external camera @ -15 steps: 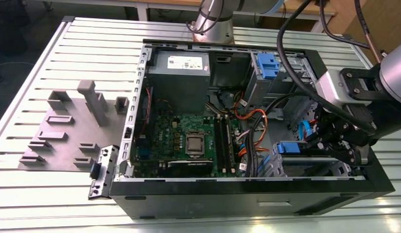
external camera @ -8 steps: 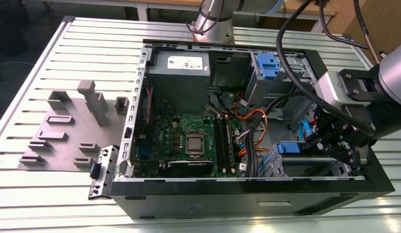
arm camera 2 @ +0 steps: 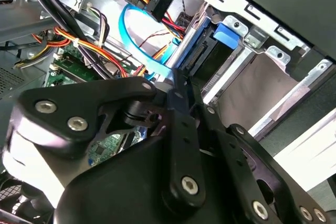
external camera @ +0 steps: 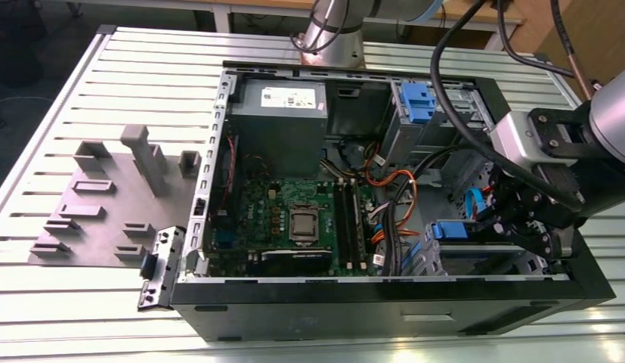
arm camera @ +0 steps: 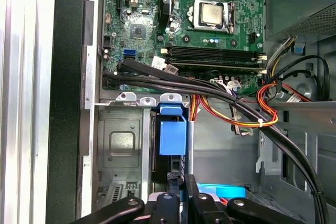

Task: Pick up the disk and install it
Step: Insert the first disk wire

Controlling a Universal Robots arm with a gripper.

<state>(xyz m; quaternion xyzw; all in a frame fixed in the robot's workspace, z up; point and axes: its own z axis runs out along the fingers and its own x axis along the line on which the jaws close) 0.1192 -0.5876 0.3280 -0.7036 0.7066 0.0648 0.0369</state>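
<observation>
Gripper, jaws together at the disk in its bay, lower centre: installation step, apparently needing final seating.

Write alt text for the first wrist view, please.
The robot's black hand sits just behind a blue-handled disk standing in the drive cage of an open computer case. Beyond lie black and coloured cables and the green motherboard with its processor socket.

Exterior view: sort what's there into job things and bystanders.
Job: the disk with its blue handle in the lower drive bay; the gripper beside it.

Bystanders: second blue-handled carrier; power-supply box; motherboard; grey fixture block.
</observation>
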